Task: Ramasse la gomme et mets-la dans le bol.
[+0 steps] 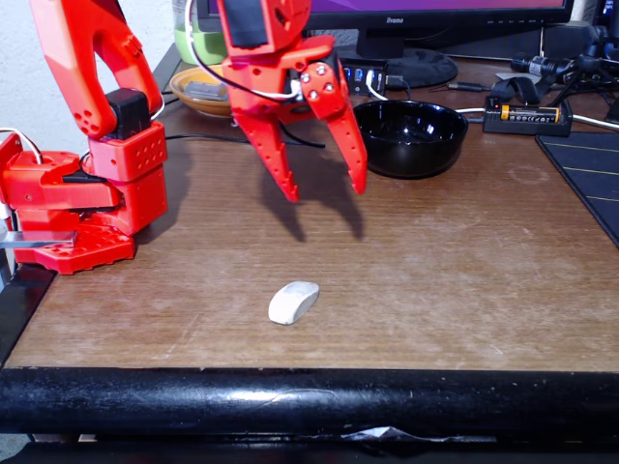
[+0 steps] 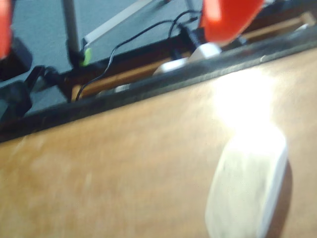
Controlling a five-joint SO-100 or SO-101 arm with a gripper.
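The off-white pebble-shaped gomme (image 1: 293, 302) lies on the brown table near its front edge. In the wrist view the gomme (image 2: 247, 191) appears large and blurred at the lower right. My orange gripper (image 1: 325, 189) hangs open in the air above the table, behind the gomme and well apart from it, with nothing between its fingers. An orange fingertip (image 2: 228, 20) shows at the top of the wrist view. The glossy black bol (image 1: 410, 137) stands at the back, just right of the gripper.
The arm's orange base (image 1: 82, 208) sits at the left. Behind are an orange-yellow dish (image 1: 201, 94), a green cup (image 1: 198, 43), a monitor stand (image 1: 411, 63) and a battery holder (image 1: 527, 116). A dark mat (image 1: 590, 179) lies at the right. A black padded edge (image 1: 309, 401) runs along the front.
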